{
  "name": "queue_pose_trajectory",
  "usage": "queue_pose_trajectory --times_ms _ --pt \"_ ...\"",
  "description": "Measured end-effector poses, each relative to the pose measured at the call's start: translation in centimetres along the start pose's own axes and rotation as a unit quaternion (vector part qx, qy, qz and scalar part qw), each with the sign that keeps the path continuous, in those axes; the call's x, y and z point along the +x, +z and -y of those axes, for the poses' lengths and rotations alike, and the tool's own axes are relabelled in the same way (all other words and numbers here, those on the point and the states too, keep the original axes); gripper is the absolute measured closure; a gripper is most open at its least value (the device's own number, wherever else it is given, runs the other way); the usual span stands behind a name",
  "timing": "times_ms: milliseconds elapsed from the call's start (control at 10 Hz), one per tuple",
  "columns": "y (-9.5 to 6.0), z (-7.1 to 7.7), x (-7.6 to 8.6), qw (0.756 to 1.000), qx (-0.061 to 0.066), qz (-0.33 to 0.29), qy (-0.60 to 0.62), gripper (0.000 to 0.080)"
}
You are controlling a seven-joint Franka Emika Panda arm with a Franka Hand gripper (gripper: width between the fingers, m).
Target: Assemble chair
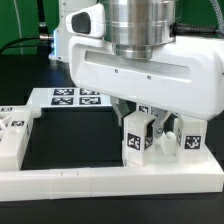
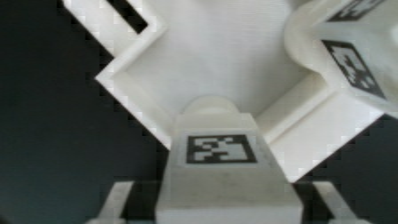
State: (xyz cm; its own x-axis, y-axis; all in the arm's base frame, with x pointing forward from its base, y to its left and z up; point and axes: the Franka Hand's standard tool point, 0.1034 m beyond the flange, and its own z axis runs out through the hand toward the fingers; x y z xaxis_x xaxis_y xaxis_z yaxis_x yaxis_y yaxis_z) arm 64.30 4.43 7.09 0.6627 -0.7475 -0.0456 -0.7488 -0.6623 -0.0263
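Note:
In the exterior view my gripper (image 1: 148,118) hangs low over the white tagged chair parts by the front rail. One tagged block (image 1: 137,137) stands right under it and another (image 1: 190,135) stands to the exterior view's right. In the wrist view a white block with a square tag (image 2: 221,148) lies between my two fingers (image 2: 135,200), and the jaws are closed on it. Beyond it lies a wide angular white slab (image 2: 214,60). A rounded tagged part (image 2: 349,60) shows at the edge.
The marker board (image 1: 68,97) lies behind at the exterior view's left. More white tagged parts (image 1: 14,135) sit at the far left. The long white L-shaped border rail (image 1: 100,181) runs along the front. The arm's body hides the table behind the gripper.

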Motion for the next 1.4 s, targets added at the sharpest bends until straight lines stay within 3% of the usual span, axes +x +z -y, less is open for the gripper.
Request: queue_pose_trajectory --times_ms 100,200,300,400,900,1400 --pt "0.0 0.0 0.0 1.000 -0.001 -0.001 -0.007 0.0428" --pt "0.0 0.1 -0.1 0.999 -0.001 -0.001 -0.033 0.0247" --pt "0.0 0.3 -0.4 0.999 -0.002 0.000 -0.044 0.0247" --pt "0.1 0.4 -0.6 0.997 -0.002 -0.001 -0.082 0.0180" --pt "-0.1 0.4 -0.3 0.956 -0.007 -0.006 -0.292 0.0151" --pt "-0.2 -0.2 0.5 0.885 -0.012 -0.007 -0.466 0.0151"
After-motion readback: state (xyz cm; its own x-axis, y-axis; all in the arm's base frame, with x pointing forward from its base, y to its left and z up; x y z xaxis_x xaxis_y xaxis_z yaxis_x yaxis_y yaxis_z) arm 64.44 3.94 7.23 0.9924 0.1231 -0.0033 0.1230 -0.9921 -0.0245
